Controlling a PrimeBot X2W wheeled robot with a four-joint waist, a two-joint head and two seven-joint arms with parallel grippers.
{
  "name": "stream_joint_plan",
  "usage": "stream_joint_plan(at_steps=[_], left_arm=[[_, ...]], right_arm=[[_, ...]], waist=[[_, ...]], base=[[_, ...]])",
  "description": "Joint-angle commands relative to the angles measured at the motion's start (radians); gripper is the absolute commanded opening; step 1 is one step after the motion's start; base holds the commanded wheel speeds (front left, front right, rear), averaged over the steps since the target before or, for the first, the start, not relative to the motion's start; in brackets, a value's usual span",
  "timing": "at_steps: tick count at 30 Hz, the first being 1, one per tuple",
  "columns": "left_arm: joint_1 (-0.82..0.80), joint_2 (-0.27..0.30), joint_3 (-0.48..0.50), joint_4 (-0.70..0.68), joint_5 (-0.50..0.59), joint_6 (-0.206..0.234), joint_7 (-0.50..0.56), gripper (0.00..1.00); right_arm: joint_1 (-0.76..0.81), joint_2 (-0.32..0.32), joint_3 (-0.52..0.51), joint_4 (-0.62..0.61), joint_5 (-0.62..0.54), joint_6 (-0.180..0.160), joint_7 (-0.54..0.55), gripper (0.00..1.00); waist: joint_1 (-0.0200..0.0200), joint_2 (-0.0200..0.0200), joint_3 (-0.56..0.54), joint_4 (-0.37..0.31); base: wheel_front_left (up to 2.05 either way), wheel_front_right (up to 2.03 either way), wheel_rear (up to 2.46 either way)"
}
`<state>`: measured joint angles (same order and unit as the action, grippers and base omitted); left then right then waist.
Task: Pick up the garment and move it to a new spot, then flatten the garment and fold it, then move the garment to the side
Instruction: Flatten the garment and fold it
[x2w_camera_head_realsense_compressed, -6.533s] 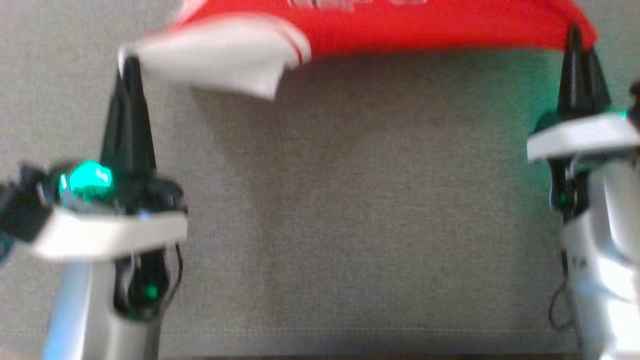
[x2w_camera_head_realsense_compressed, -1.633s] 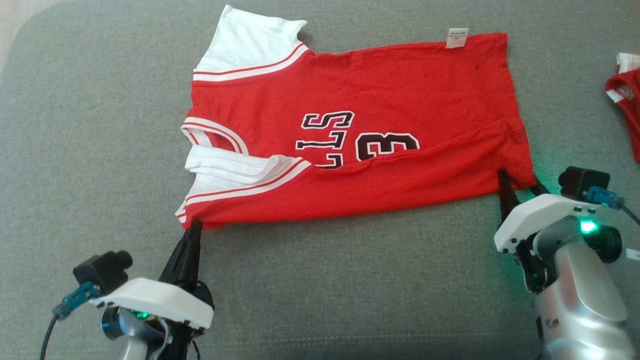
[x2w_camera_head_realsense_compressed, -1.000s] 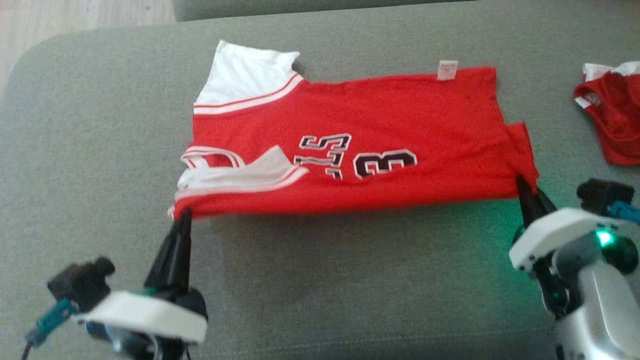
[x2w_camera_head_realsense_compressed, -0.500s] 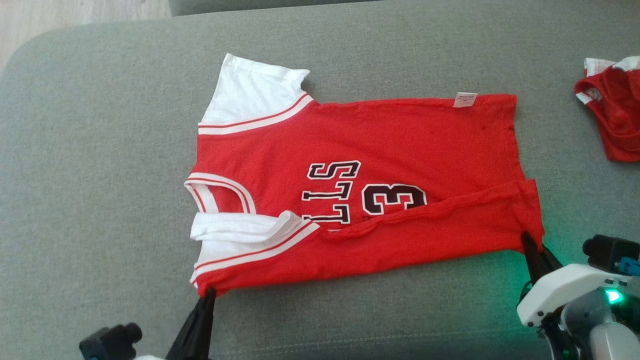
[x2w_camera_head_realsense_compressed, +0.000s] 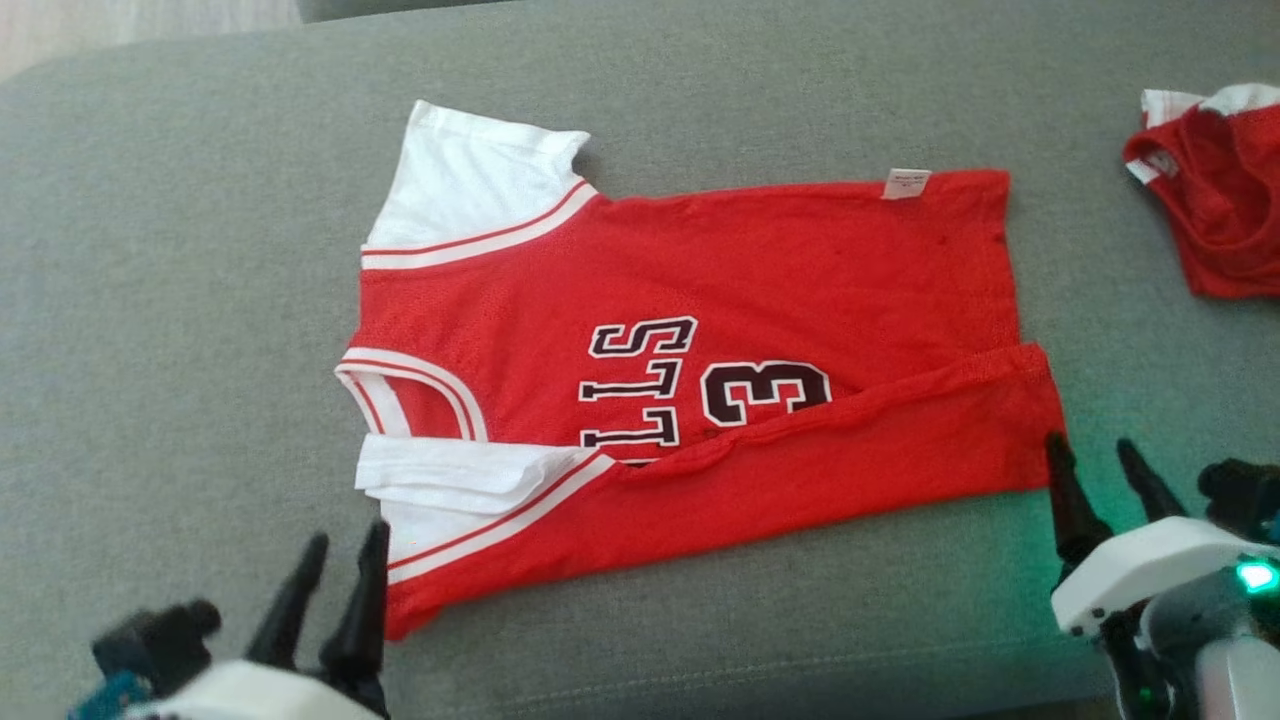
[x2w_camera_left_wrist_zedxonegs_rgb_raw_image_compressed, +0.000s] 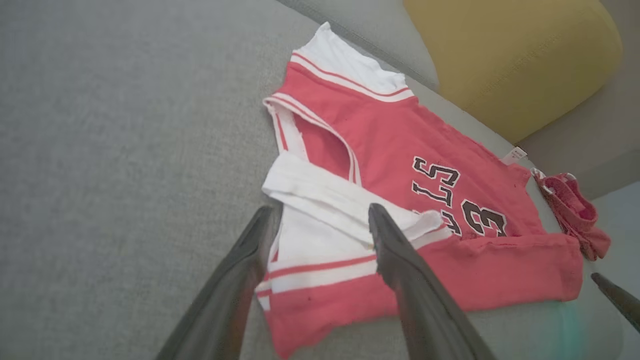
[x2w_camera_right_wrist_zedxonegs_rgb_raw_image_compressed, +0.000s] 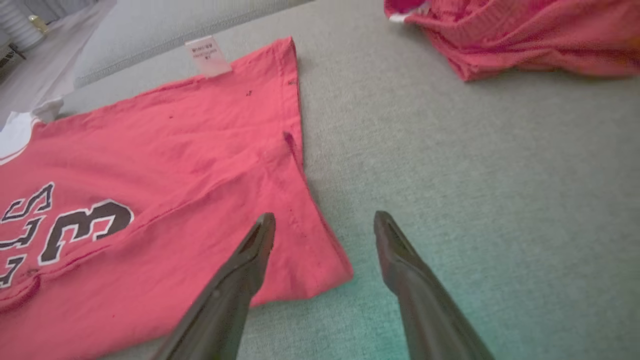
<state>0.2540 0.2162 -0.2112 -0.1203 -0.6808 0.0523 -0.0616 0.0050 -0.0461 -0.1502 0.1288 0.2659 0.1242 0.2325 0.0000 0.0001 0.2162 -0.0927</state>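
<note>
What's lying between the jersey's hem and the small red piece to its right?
Only bare grey cushion lies between the jersey and the small red piece; the head and right wrist views both show that stretch.

Open room is offered by bare grey fabric cushion left of the red short-sleeved jersey; the far right is blocked by a crumpled red mesh piece.

This is a home, most likely a living room. The surface is a grey woven-fabric sofa with a rounded corner and a stitched seam along its front edge. A mustard-yellow cushion sits at the back of the seat. Pale wood floor shows beyond the sofa. A small jersey lies on the seat like household laundry.
</note>
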Motion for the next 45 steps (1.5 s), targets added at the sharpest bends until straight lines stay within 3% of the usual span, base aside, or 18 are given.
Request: stream_joint_plan(at_steps=[1, 7, 13, 20, 26, 32, 45], left_arm=[[-0.07, 0.025, 0.04, -0.048, 0.019, -0.002, 0.007, 1.0], [-0.28, 0.129, 0.035, -0.078, 0.084, -0.014, 0.121, 1.0], [-0.573, 0.229, 0.029, -0.021, 0.124, -0.061, 0.25, 1.0], [-0.843, 0.313, 0.003, 0.082, 0.114, -0.125, 0.419, 1.0], [-1.045, 0.354, -0.027, 0.196, 0.108, -0.149, 0.546, 1.0], [-1.134, 0.372, -0.045, 0.299, 0.114, -0.146, 0.625, 1.0], [-1.17, 0.41, -0.024, 0.406, 0.141, -0.096, 0.623, 1.0]], right_arm=[[-0.034, -0.01, 0.018, -0.054, -0.012, 0.007, -0.019, 1.0], [-0.118, -0.012, 0.078, -0.127, -0.032, 0.007, -0.035, 1.0], [-0.253, -0.03, 0.17, -0.148, -0.031, 0.007, -0.038, 1.0], [-0.372, -0.034, 0.239, -0.12, -0.027, 0.007, -0.065, 1.0], [-0.451, -0.032, 0.294, -0.077, -0.016, 0.007, -0.103, 1.0], [-0.498, -0.035, 0.33, -0.039, -0.006, 0.007, -0.133, 1.0], [-0.516, -0.041, 0.336, -0.022, -0.001, 0.007, -0.159, 1.0]], waist=[[0.0, -0.0001, 0.01, -0.01], [0.0, -0.0001, 0.064, -0.037], [0.0, -0.0001, 0.185, -0.077], [0.0, -0.0001, 0.301, -0.115], [0.0, -0.0001, 0.364, -0.156], [0.0, -0.0001, 0.387, -0.193], [0.0, -0.0001, 0.4, -0.217]], base=[[0.0, 0.0, 0.0], [0.0, 0.0, 0.0], [0.0, 0.0, 0.0], [0.0, 0.0, 0.0], [0.0, 0.0, 0.0], [0.0, 0.0, 0.0], [0.0, 0.0, 0.0]])
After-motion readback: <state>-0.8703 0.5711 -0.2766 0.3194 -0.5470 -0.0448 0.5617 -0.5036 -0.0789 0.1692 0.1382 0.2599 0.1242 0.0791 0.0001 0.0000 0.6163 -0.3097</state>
